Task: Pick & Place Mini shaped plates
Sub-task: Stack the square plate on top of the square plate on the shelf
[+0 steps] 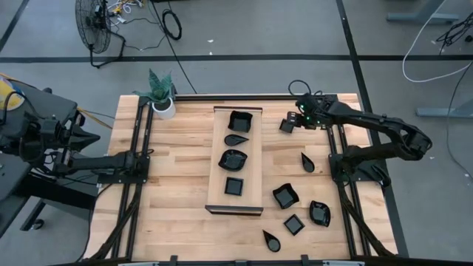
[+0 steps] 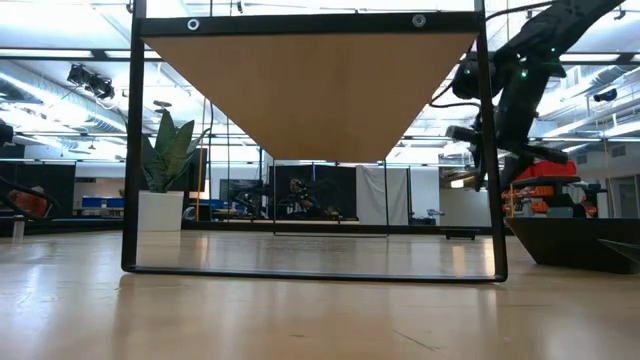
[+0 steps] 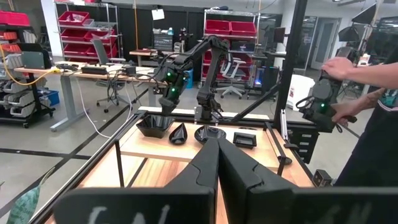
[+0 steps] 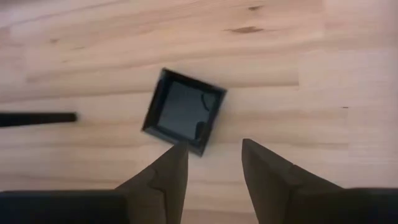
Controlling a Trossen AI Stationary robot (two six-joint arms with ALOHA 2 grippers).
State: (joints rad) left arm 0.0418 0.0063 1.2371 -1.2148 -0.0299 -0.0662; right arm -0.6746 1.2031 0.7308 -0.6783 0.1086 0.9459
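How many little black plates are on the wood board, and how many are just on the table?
On the board: 4 plates
On the table: 6 plates
Total: 10 plates

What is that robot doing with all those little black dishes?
It is sorting mini shaped plates onto a long wooden board, which holds four already. The right tool hangs open above a small square plate at the table's far side, not touching it. Five more plates wait on the table. The left tool rests shut at the left edge.
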